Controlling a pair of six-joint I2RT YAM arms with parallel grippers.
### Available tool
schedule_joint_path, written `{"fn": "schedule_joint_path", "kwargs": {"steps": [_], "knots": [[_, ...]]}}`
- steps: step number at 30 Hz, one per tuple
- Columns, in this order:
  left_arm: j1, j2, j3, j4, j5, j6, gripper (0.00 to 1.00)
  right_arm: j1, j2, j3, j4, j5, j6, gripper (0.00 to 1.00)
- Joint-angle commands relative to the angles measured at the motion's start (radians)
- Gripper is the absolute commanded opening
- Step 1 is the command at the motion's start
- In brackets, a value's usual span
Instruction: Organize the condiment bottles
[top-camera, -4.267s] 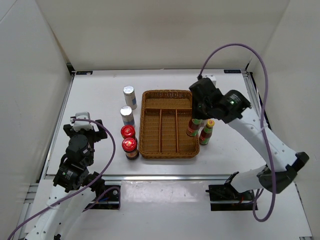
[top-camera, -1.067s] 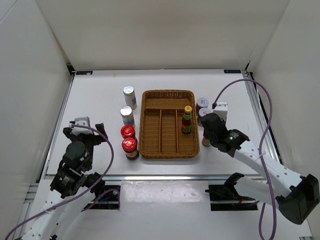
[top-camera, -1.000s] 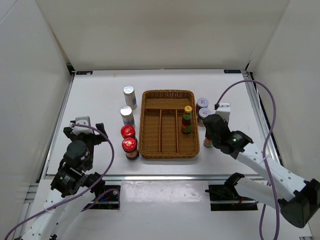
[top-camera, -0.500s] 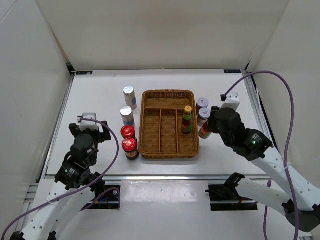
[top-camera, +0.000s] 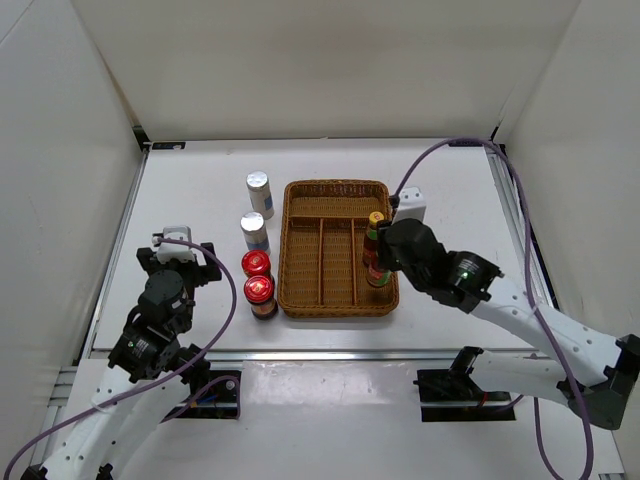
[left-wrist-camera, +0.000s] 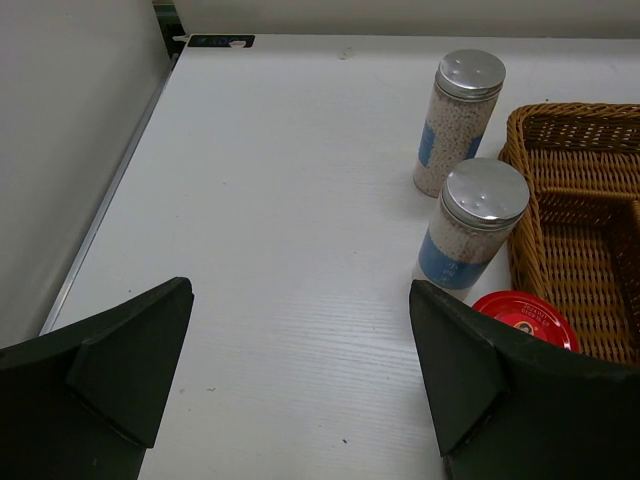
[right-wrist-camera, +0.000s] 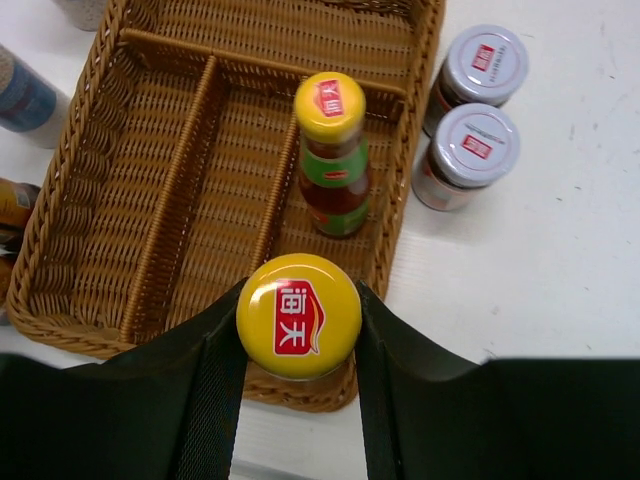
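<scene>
My right gripper (right-wrist-camera: 299, 330) is shut on a yellow-capped sauce bottle (right-wrist-camera: 299, 315) and holds it above the near right corner of the brown wicker tray (top-camera: 330, 205). The other sauce bottle (right-wrist-camera: 333, 160) stands upright in the tray's right compartment; it also shows in the top view (top-camera: 374, 230). Two grey-lilac-lidded jars (right-wrist-camera: 472, 148) stand on the table right of the tray, hidden by my arm in the top view. Two white shakers (top-camera: 258, 193) and two red-lidded jars (top-camera: 257, 278) stand left of the tray. My left gripper (left-wrist-camera: 300, 380) is open and empty, left of them.
The wicker tray has three long compartments and one cross compartment at the far end. White walls enclose the table on three sides. A metal rail runs along the table's left edge (left-wrist-camera: 105, 210).
My right gripper has lifted the sauce bottle from the table right of the tray and carried it left over the tray's near right corner. The left arm has barely shifted.
</scene>
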Motion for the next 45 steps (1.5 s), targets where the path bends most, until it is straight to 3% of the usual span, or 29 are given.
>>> {"fn": "schedule_joint_path", "kwargs": {"steps": [1,9,11,12,14,15,16,19,22,28,31,36,42,45], "knots": [[-0.003,0.003,-0.002,0.013,0.014,0.005,1.0,0.017,0.016,-0.028,0.222,0.082,-0.026,0.01],[-0.003,0.014,-0.002,0.013,0.005,0.005,1.0,0.017,0.044,-0.166,0.342,0.125,-0.002,0.01],[-0.003,0.023,-0.002,0.013,0.005,0.005,1.0,0.017,0.071,-0.166,0.342,0.125,0.009,0.07],[-0.003,0.023,-0.002,0.013,0.005,0.005,1.0,0.017,0.072,-0.166,0.342,0.125,0.009,0.19],[-0.003,0.023,-0.002,0.013,0.005,0.014,1.0,0.017,0.084,-0.166,0.342,0.114,0.009,0.32],[-0.003,0.023,-0.002,0.013,0.005,0.014,1.0,0.017,0.084,-0.157,0.33,0.103,0.009,0.44],[-0.003,0.023,-0.002,0.013,0.005,0.014,1.0,0.017,0.084,-0.142,0.311,0.103,0.009,0.69],[-0.003,0.023,-0.002,0.013,0.005,0.014,1.0,0.017,0.043,-0.092,0.229,0.128,0.035,0.94],[-0.003,0.023,-0.002,0.013,0.005,0.014,1.0,0.017,-0.004,-0.012,0.147,0.152,0.064,0.99],[-0.003,0.023,-0.002,0.013,-0.004,0.014,1.0,0.018,-0.1,0.131,-0.015,0.226,0.075,0.99],[-0.003,0.023,-0.002,0.013,-0.004,0.014,1.0,-0.034,-0.077,0.205,-0.045,0.217,-0.015,0.99],[-0.003,0.002,-0.002,0.004,-0.027,0.014,1.0,-0.294,0.125,0.404,-0.253,-0.024,0.003,0.99],[-0.003,-0.029,-0.002,-0.007,-0.039,0.005,1.0,-0.6,0.356,0.569,-0.23,-0.393,-0.037,0.99],[-0.003,-0.038,-0.002,-0.007,-0.039,0.005,1.0,-0.66,0.553,0.697,-0.282,-0.473,-0.046,0.99]]}}
